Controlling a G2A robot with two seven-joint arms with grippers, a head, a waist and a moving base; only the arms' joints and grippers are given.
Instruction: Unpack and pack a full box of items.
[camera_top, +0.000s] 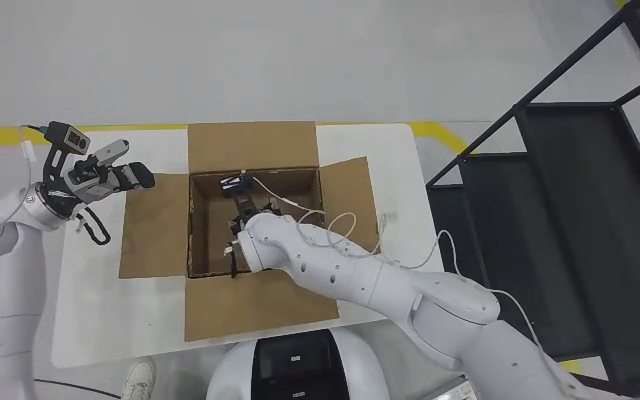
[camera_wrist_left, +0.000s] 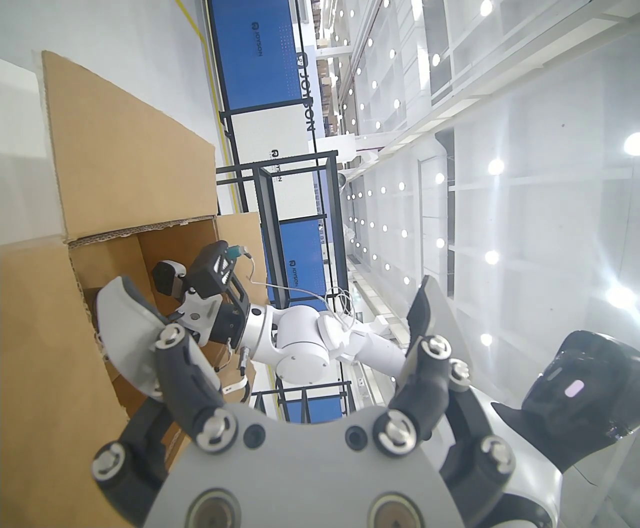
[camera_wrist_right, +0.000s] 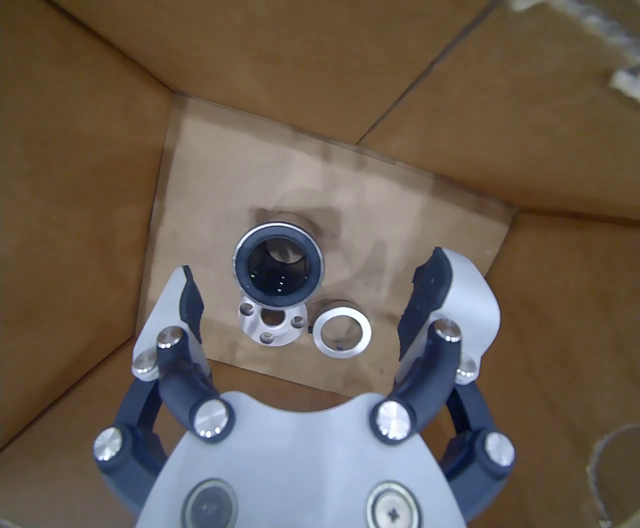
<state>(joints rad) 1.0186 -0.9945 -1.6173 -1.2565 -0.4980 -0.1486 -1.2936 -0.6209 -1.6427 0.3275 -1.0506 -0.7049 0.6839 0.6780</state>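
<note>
An open cardboard box stands on the white table with its flaps spread. My right gripper hangs open inside the box, above three metal parts on the floor: a black-lined cylindrical bearing, a small flanged disc with holes and a plain silver ring. Nothing is between its fingers. In the top view the right arm reaches down into the box. My left gripper is held up off the table at the box's left side, open and empty, pointing toward the right wrist.
The white table has bare room left of the box. A yellow floor line runs behind the table. Dark metal stairs stand close on the right. Loose white cables trail along the right arm.
</note>
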